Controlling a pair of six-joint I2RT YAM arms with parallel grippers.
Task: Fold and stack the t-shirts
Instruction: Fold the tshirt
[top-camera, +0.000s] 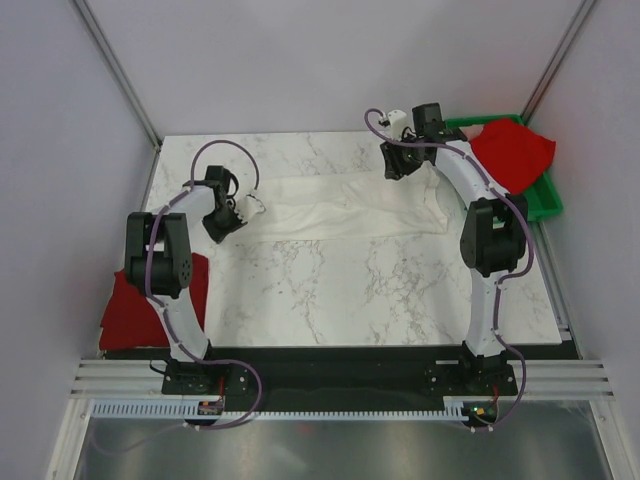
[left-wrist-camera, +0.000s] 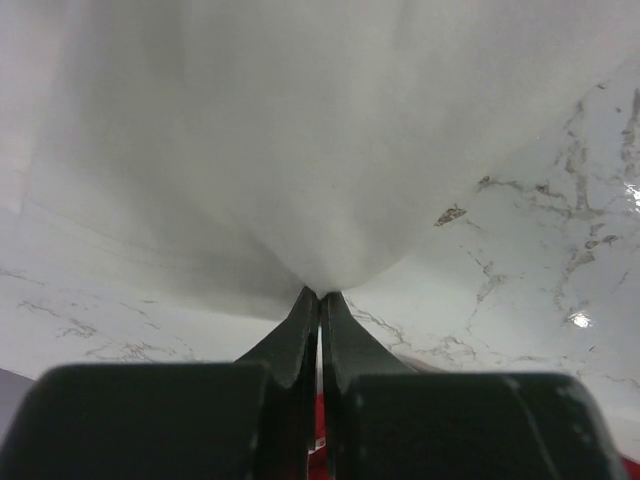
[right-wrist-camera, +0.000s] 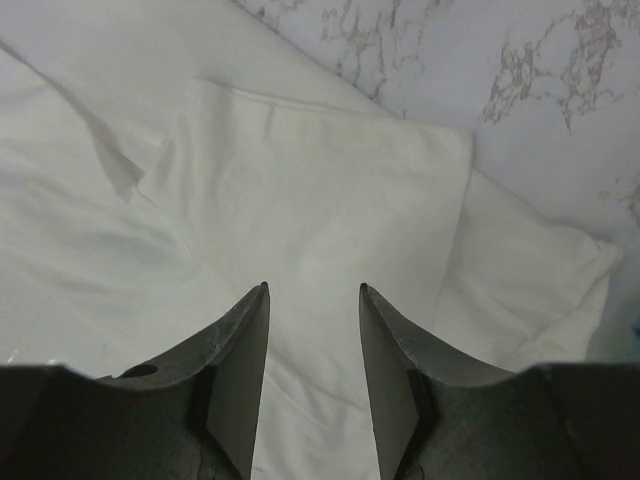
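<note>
White t-shirt (top-camera: 340, 208) stretched across table (top-camera: 400, 290), 12 o'clock side. Left gripper (top-camera: 250, 206) pinched on its 9 o'clock end; right gripper (top-camera: 393, 165) spread, empty, over 3 o'clock end. Risk: thin pinch slips; one-sided pull bunches cloth.

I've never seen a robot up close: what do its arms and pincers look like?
The left arm and right arm have white curved links, bulky black joints and looping purple cables. The left pincer and right pincer each have two dark, tapering fingers.
</note>
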